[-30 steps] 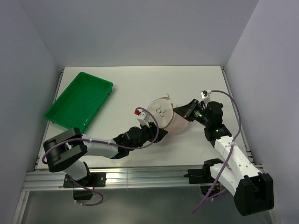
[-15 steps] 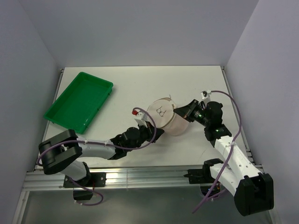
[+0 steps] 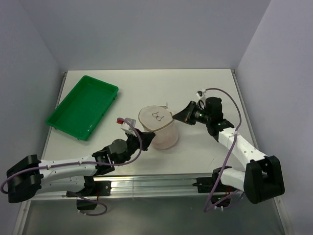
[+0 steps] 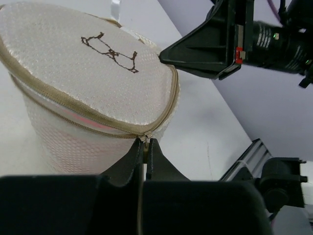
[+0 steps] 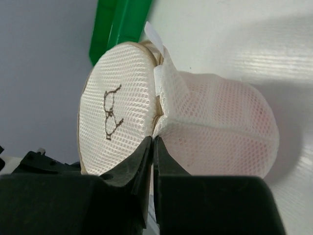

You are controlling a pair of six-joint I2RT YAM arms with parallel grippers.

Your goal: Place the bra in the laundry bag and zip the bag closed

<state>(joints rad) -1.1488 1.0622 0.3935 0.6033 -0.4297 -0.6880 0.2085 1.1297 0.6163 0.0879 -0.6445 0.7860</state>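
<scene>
The laundry bag (image 3: 159, 128) is a round white mesh pouch standing mid-table, its face with the dark bra outline tilted up. The pale pink bra shows only as a pink tint through the mesh (image 5: 230, 127) and along the zip line (image 4: 93, 125). My left gripper (image 4: 145, 141) is shut on the zipper pull at the bag's near rim; it also shows in the top view (image 3: 142, 136). My right gripper (image 5: 153, 138) is shut on the bag's rim at the right side and shows in the top view (image 3: 177, 117). The beige zip (image 4: 73, 105) looks partly open along the visible rim.
A green plastic tray (image 3: 83, 105) lies at the back left, its edge showing in the right wrist view (image 5: 117, 24). The table's front rail (image 3: 156, 182) runs along the near edge. Grey walls stand on three sides.
Both arms and the bag have shifted left. The left gripper has drawn back toward the near left with the zipper pull. The right arm has stretched further out over the table.
</scene>
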